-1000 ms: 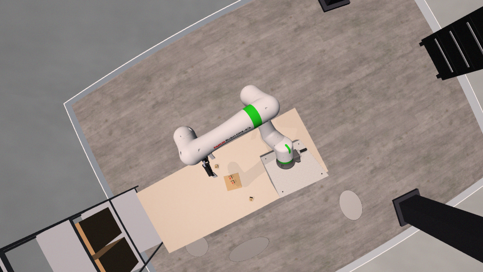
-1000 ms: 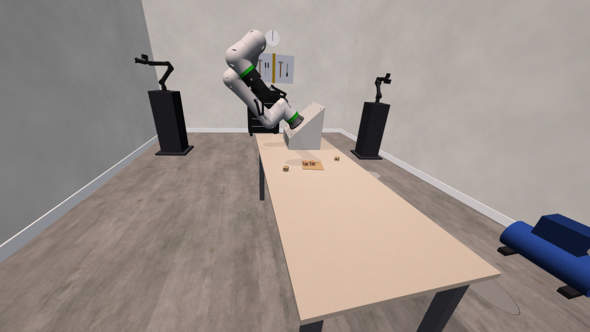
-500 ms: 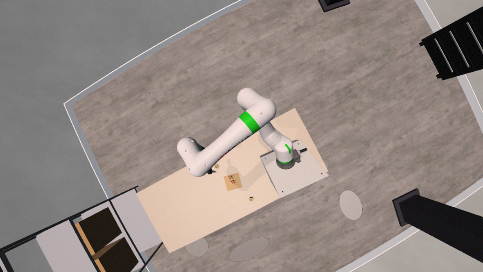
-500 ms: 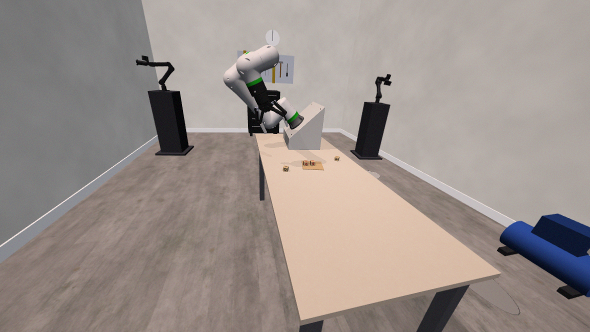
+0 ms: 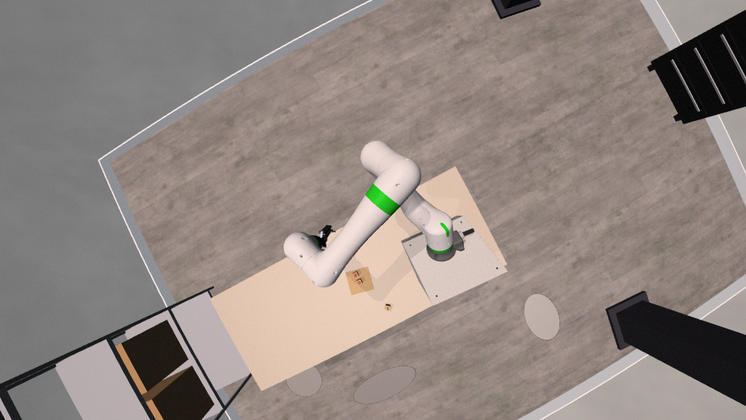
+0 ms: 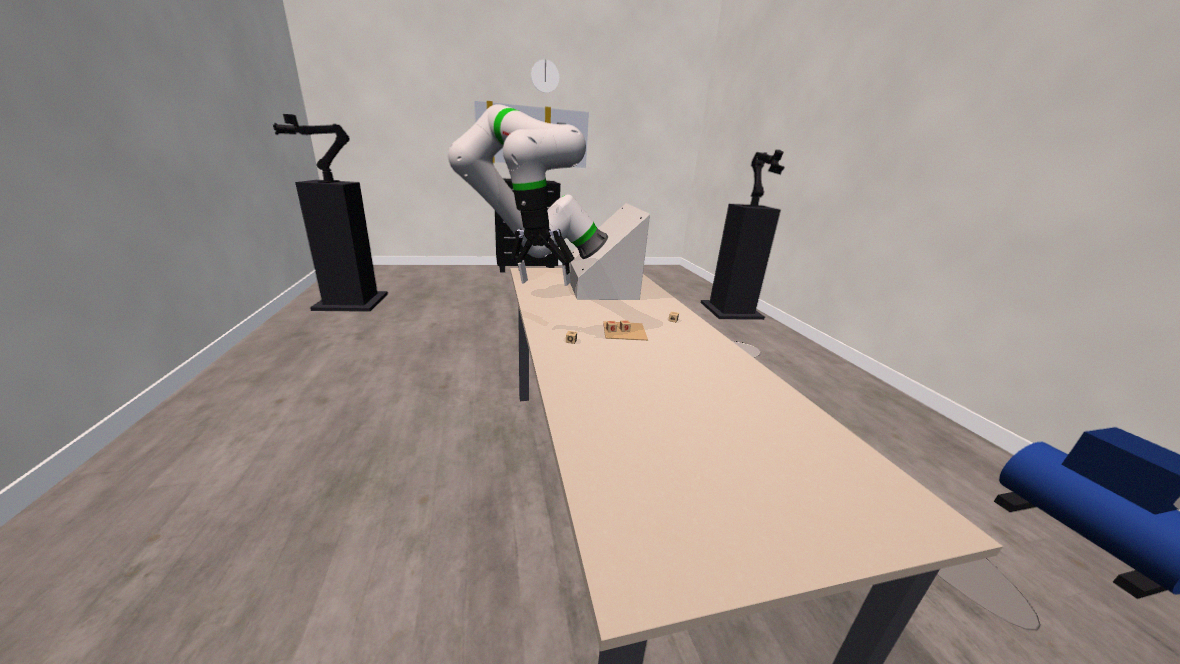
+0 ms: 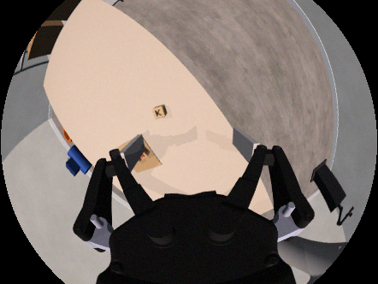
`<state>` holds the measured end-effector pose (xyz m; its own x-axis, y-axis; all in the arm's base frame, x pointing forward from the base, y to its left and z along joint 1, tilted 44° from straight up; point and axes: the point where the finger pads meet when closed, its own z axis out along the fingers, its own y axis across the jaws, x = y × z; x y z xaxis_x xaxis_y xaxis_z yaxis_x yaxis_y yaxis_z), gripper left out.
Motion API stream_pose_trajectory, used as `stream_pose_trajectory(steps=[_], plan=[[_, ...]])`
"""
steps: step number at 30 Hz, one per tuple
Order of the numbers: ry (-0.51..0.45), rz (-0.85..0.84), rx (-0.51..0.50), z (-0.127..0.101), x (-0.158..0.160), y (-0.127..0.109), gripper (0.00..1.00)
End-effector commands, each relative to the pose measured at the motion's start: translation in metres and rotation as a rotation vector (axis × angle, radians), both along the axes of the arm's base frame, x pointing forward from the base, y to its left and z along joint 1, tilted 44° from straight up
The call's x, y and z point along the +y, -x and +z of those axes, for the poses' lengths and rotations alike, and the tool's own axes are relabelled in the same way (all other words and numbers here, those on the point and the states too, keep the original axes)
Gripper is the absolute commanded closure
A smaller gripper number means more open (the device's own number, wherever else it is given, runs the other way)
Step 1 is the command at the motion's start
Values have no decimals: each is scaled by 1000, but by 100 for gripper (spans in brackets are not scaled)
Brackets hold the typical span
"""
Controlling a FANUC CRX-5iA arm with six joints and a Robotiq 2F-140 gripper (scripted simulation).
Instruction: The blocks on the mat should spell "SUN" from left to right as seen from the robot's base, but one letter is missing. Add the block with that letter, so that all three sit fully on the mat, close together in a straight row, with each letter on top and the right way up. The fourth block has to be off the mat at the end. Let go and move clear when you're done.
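A small brown mat [image 5: 362, 279] lies on the long table and carries two wooden blocks with red letters [image 6: 611, 327] [image 6: 626, 327], side by side. One loose block [image 6: 571, 336] sits off the mat towards the table's left edge. It shows in the wrist view [image 7: 160, 111] with a dark letter that looks like K. A second loose block [image 5: 387, 307] [image 6: 673, 317] sits off the mat on the other side. My gripper [image 6: 544, 265] is open and empty. It hangs well above the table's left edge. In the wrist view the gripper [image 7: 190, 152] partly hides the mat [image 7: 143, 153].
The robot's grey wedge-shaped base [image 6: 614, 264] stands at the table's far end. Black pedestals with small robot arms flank the table. A shelf cart [image 5: 140, 360] stands past the table's other end. A blue object [image 6: 1097, 503] lies on the floor.
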<state>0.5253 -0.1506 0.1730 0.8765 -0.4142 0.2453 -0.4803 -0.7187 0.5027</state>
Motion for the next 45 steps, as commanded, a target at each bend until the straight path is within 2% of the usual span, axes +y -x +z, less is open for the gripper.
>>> stream_pose_trajectory(steps=[1,4,6,7,9,12,14,19,23,26,30,33,45], plan=[[119,-38,-63,-14,-19,-9,0],[175,-45,-99,-22,-26,-15,0],[176,-45,-101,-22,-27,-15,0],[221,-46,-135,-30,-31,-20,0],[221,-46,-135,-30,-31,-20,0],[290,-33,-198,-46,-34,-30,0],[290,-33,-198,-46,-34,-30,0],[346,2,-277,-72,-30,-40,0],[362,28,-316,-88,-24,-44,0],[362,28,-316,-88,-24,-44,0],[368,68,-365,-114,-12,-46,0],[366,85,-382,-126,-7,-46,0],[363,93,-389,-131,-4,-45,0]])
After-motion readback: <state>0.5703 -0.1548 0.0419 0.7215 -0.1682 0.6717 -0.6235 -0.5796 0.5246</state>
